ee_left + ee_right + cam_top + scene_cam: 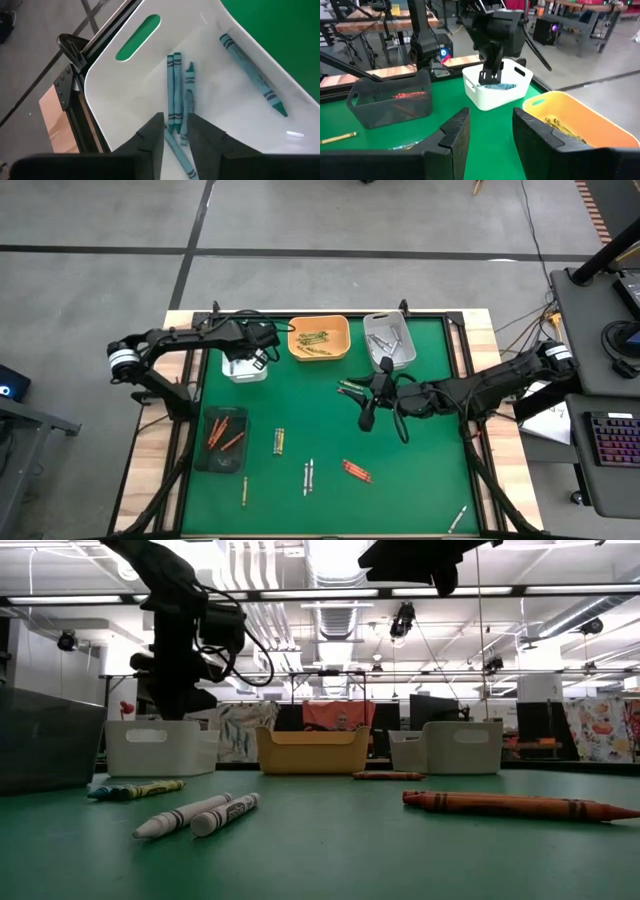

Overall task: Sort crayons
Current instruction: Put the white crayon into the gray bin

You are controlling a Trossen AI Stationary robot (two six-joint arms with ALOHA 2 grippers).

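Crayons (356,471) lie scattered on the green bench (420,480); blue ones already rest in the white tray (235,115). The left pincer (175,135) hovers spread above them, empty. The right pincer (491,131), spread mid-bench, should descend squarely astride one crayon.

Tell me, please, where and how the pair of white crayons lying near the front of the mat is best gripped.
Grip one white crayon across its middle, descending from straight above: it lies flat on the green mat, so only its long sides are open. Its neighbour lies alongside, so the gripper may catch both.
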